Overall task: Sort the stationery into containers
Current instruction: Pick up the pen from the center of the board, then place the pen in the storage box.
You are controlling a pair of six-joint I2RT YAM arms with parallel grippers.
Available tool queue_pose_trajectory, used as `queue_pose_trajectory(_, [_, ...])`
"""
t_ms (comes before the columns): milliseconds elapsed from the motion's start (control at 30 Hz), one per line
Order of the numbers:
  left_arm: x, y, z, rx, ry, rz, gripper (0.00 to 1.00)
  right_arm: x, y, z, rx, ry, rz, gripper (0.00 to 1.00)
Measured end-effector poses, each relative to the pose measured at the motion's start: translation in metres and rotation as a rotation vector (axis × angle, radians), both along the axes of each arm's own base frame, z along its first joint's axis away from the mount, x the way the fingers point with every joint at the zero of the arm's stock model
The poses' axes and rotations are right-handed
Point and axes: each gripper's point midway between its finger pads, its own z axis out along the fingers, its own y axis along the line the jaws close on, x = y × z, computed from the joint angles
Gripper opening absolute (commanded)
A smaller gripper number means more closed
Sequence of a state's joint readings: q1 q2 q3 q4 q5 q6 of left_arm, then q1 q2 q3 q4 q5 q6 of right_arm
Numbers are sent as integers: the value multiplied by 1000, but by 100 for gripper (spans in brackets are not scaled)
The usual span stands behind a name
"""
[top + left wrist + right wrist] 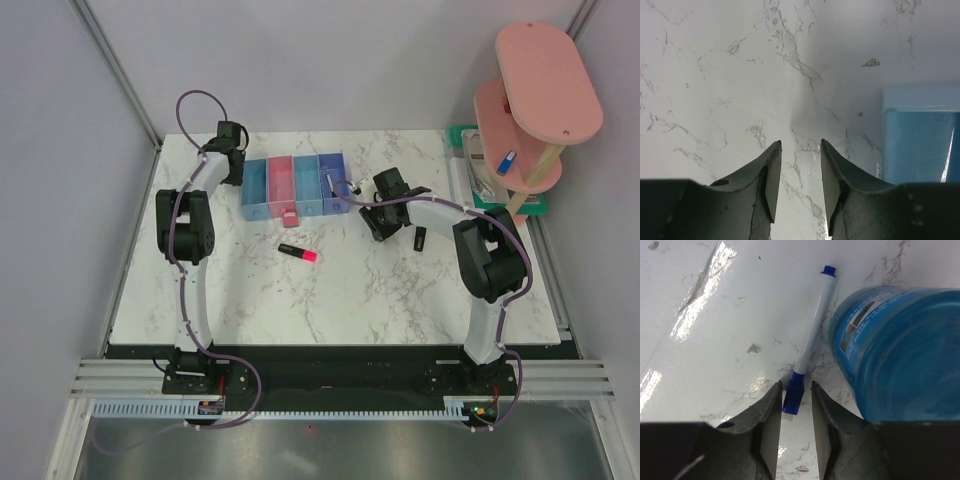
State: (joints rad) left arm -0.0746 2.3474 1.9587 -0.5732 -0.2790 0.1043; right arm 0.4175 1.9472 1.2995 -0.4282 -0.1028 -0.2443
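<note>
Beside a round blue pot (900, 355), my right pincer (796, 390) straddled a thin white plastic pen (812, 335).
Jaws stood part-open round its blue cap (793, 399), ungripped; probably light, stiff, slippery.

The left arm (185, 225) is reaching far forward, elbow folded high and wrist tipping downward at the far end. The left gripper (800, 145) is hanging low over the surface, jaws parted by a moderate gap. The right arm (490, 260) is bending inward toward the middle, its forearm lying low. The right gripper (796, 387) is pointing down, jaws standing a narrower gap apart.
</note>
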Motion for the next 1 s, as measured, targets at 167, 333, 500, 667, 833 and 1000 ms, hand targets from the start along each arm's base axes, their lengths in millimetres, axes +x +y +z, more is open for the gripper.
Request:
queue_pose_trajectory(167, [4, -6, 4, 12, -8, -20, 44, 2, 2, 0, 14, -5, -2, 13])
queue_pose_trajectory(333, [7, -7, 4, 17, -12, -26, 44, 2, 2, 1, 18, -5, -2, 1])
queue_pose_trajectory(500, [7, -11, 4, 16, -13, -34, 44, -5, 0, 15, 23, 1, 3, 0])
queue_pose_trajectory(667, [6, -37, -4, 11, 0, -83, 44, -6, 1, 65, 68, -78, 9, 0])
queue_pose_trajectory(833, [5, -64, -11, 3, 11, -132, 44, 9, 10, 128, 138, -201, 16, 0])
queue_pose_trajectory(1000, [10, -77, -9, -5, -3, -156, 44, 26, 18, 164, 184, -276, 2, 0])
